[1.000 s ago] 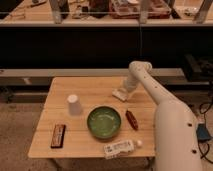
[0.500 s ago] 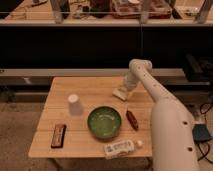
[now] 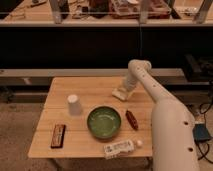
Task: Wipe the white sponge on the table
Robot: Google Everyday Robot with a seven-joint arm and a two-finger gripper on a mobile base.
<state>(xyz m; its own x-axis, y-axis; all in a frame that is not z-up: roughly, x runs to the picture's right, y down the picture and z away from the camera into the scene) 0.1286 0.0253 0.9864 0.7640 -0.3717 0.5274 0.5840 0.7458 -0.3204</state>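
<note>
The white sponge (image 3: pixel 120 93) lies flat on the light wooden table (image 3: pixel 90 90), near its far right edge. My gripper (image 3: pixel 125 89) reaches down from the white arm (image 3: pixel 150 95) and sits right over the sponge's right end, pressing on or touching it. The sponge's left part shows beside the gripper.
A green bowl (image 3: pixel 104 121) sits mid-table. A white cup (image 3: pixel 74 104) stands to its left. A dark bar (image 3: pixel 58 135) lies at the front left, a white labelled bottle (image 3: pixel 120 148) at the front, a reddish-brown object (image 3: pixel 131 120) right of the bowl. Dark shelving stands behind the table.
The gripper and sponge have shifted slightly along the table's far right part; the other objects have not moved.
</note>
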